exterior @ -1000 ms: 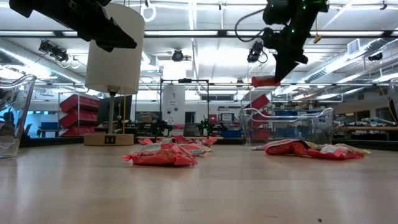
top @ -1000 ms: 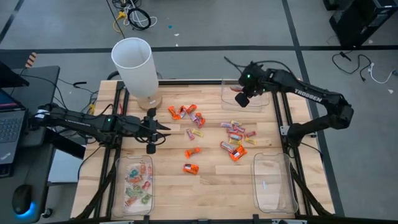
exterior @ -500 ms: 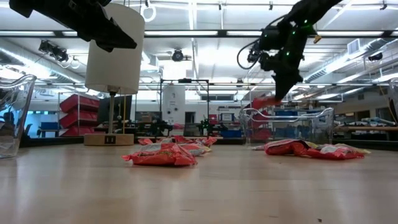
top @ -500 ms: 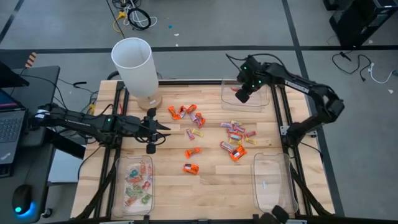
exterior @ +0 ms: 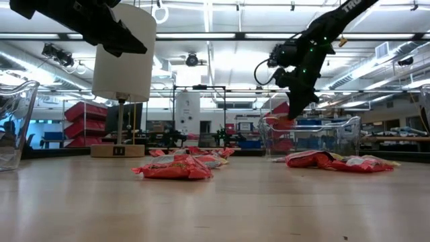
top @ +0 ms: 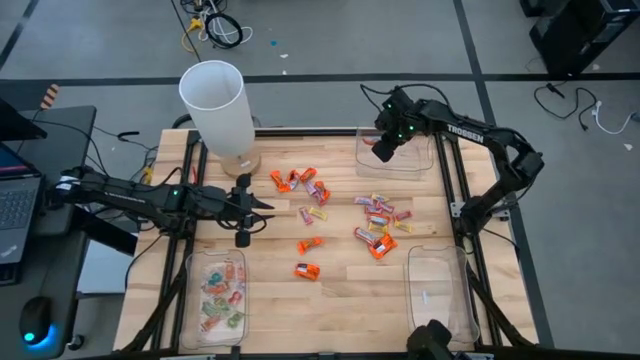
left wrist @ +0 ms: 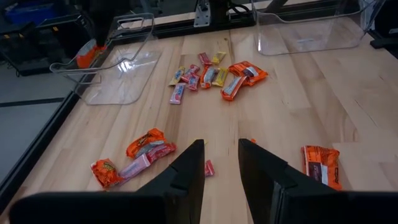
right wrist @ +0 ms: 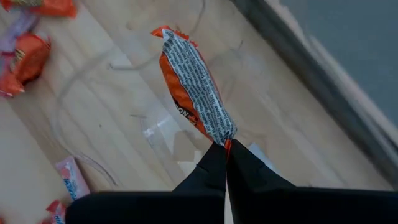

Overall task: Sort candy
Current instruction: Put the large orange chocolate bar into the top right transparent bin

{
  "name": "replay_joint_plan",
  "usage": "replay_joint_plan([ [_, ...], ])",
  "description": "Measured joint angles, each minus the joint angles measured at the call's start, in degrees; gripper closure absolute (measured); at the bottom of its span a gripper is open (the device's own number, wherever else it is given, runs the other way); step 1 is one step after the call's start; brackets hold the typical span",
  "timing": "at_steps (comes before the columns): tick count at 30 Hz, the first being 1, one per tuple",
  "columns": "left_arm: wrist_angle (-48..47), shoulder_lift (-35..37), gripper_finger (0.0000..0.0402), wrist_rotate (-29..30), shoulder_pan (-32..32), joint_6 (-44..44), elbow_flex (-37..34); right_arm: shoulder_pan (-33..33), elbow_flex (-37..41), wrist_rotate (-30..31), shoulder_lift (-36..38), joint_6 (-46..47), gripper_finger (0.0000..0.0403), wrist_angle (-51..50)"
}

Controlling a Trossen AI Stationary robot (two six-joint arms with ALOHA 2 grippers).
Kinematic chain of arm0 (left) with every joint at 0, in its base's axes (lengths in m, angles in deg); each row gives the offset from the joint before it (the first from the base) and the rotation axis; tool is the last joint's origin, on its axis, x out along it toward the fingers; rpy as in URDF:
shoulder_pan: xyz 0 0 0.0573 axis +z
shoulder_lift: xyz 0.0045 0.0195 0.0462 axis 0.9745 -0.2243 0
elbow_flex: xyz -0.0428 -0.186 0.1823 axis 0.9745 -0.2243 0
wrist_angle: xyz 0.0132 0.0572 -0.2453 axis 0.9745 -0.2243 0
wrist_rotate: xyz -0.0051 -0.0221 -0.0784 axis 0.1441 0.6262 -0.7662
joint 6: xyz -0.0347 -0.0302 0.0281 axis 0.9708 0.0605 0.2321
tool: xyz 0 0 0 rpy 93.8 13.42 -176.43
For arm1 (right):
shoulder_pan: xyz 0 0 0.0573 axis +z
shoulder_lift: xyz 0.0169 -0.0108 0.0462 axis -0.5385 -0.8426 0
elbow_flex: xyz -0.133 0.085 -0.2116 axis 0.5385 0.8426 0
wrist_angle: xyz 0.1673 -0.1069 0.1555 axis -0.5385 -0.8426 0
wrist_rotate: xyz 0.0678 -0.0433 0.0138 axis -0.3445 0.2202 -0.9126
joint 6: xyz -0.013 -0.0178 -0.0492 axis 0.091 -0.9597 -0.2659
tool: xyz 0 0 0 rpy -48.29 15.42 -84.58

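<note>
Pinched shut on one end of an orange candy [right wrist: 193, 93], the right gripper [top: 383, 147] hangs over the clear tray [top: 428, 166] at the far right corner of the table [top: 340, 300]. The wrapper's long axis runs straight out from the fingertips, down toward the tray floor, so a release should drop it inside. The left gripper [left wrist: 221, 177], jaws partly open and empty, waits well short of that tray, above the loose candies [top: 380, 225]. Against a second ago, the right gripper has dropped lower into the tray; the left has not moved.
</note>
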Motion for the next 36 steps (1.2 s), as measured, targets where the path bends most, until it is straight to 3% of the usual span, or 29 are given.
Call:
replay_joint_plan([
  [12,0.5,0.0,0.0300,0.0,0.0,-0.1,0.0,-1.0,10.8,-0.6,0.0,0.0,0.0403,6.8],
  [26,0.5,0.0,0.0300,0.0,0.0,0.0,0.0,-1.5,11.2,1.3,0.2,-2.3,0.0402,5.7],
  [36,0.5,0.0,0.0300,0.0,0.0,0.0,0.0,-1.5,11.2,3.2,0.2,-1.3,0.0350,5.6],
])
